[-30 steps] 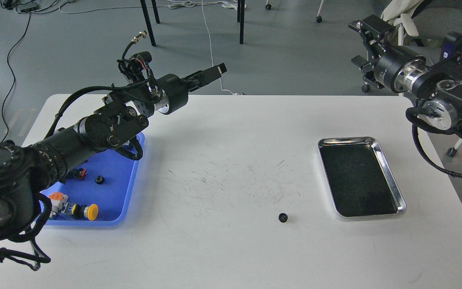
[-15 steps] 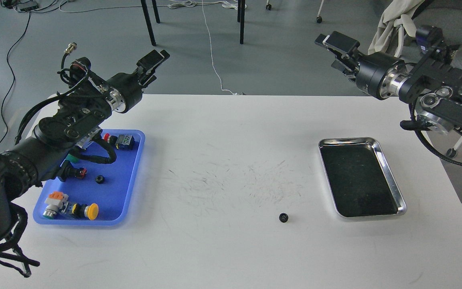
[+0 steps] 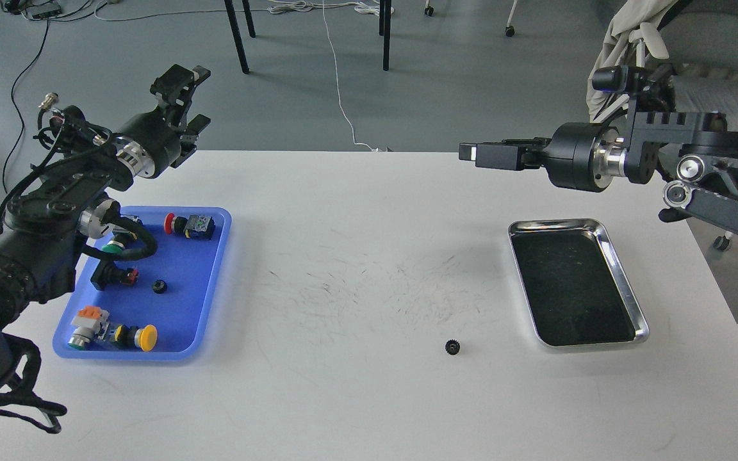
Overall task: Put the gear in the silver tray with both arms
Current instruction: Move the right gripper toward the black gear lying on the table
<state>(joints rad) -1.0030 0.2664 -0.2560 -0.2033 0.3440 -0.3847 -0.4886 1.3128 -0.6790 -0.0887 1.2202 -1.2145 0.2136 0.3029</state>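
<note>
I'm holding both arms up off the bench, nothing gripped. Left gripper is sitting above the bench's far left edge, fingers looking spread, released. Right gripper is pointing sideways toward the middle; its fingers are lining up edge-on, so I can't tell if they're released or clenched. The gear is lying on the bare bench, well below and slightly left of the right fingers, near the silver tray but apart from it. A blue tray with button parts and another small gear is sitting below the left fingers.
</note>
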